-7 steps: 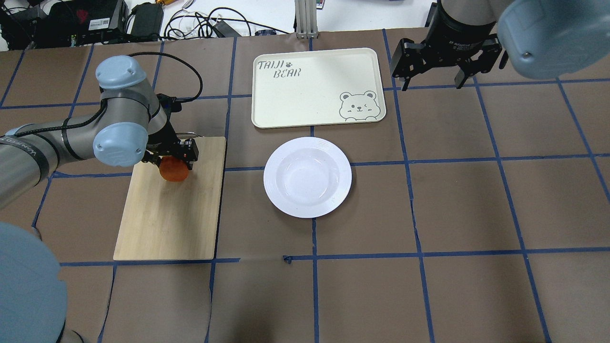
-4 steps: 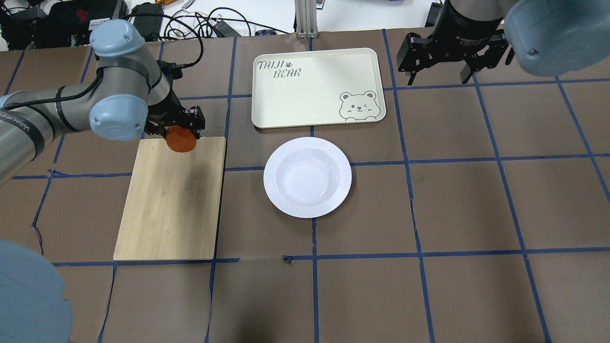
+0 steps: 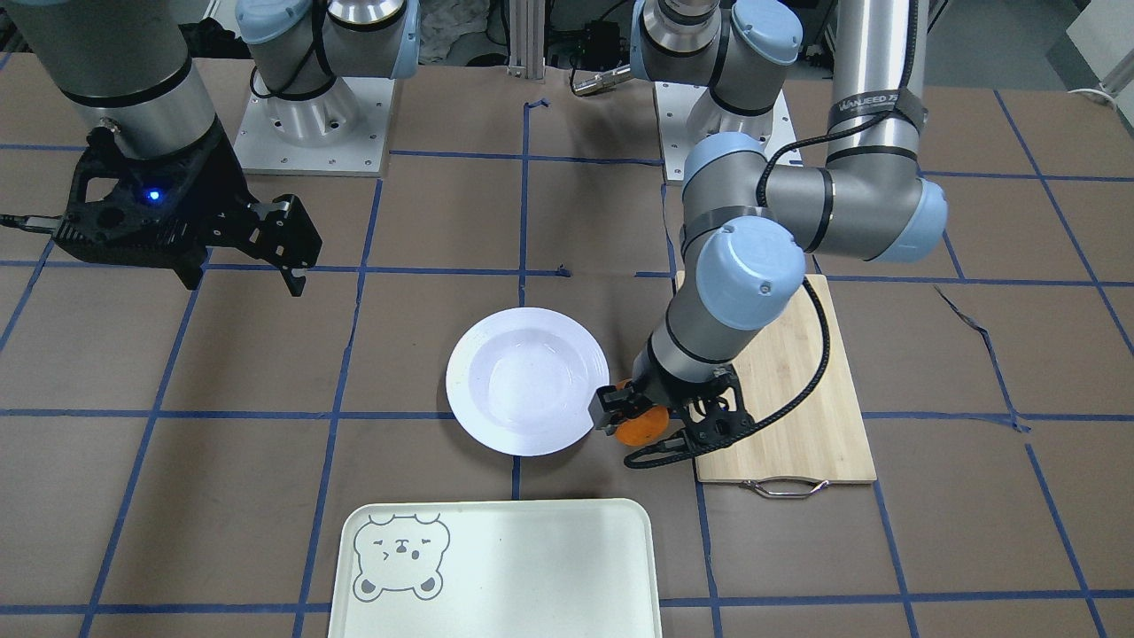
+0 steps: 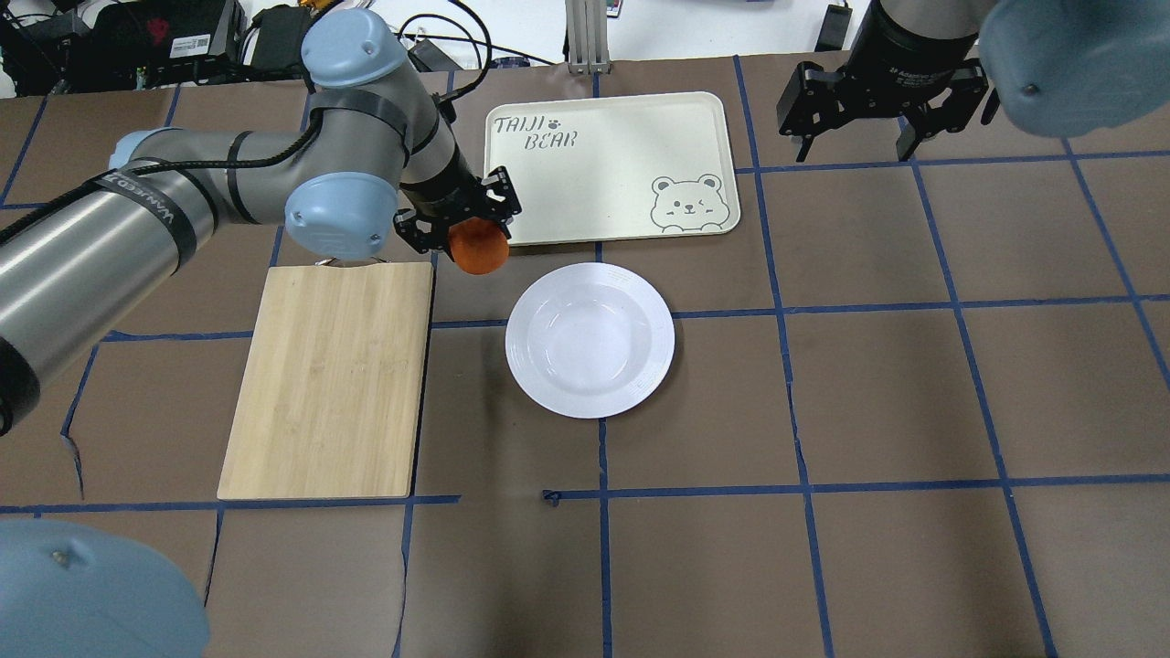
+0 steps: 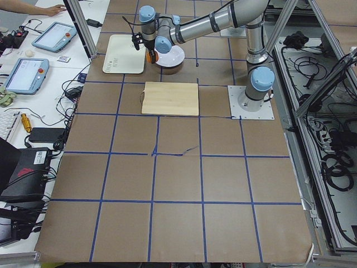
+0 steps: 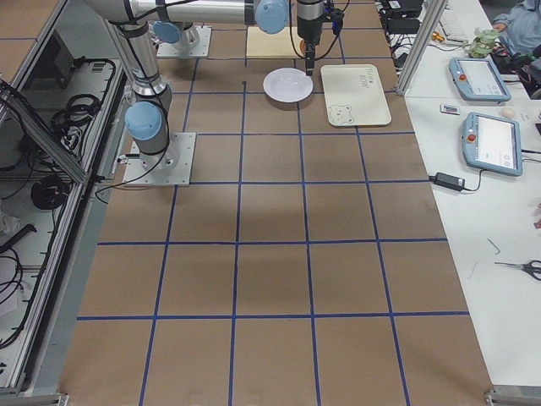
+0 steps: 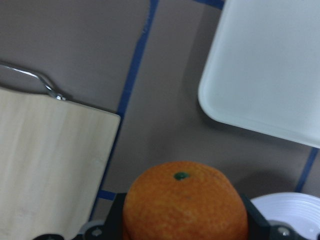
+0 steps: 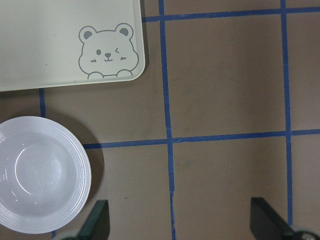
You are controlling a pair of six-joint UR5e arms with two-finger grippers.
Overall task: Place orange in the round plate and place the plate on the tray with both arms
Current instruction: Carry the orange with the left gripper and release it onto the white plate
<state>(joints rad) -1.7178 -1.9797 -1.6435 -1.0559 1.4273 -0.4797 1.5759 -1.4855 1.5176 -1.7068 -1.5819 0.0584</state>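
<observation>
My left gripper is shut on the orange and holds it in the air, between the bamboo board and the round plate. In the front-facing view the orange hangs just beside the plate's rim. The left wrist view shows the orange between the two fingers. The plate is empty and lies on the table in front of the tray. My right gripper is open, high above the table to the right of the tray, with nothing in it.
A bamboo cutting board with a metal handle lies left of the plate, bare. Cables and electronics sit along the table's far edge. Blue tape lines mark the brown table cover.
My left gripper has lifted the orange off the cutting board and carried it right, toward the round plate. The right gripper has drifted slightly right and farther back.
</observation>
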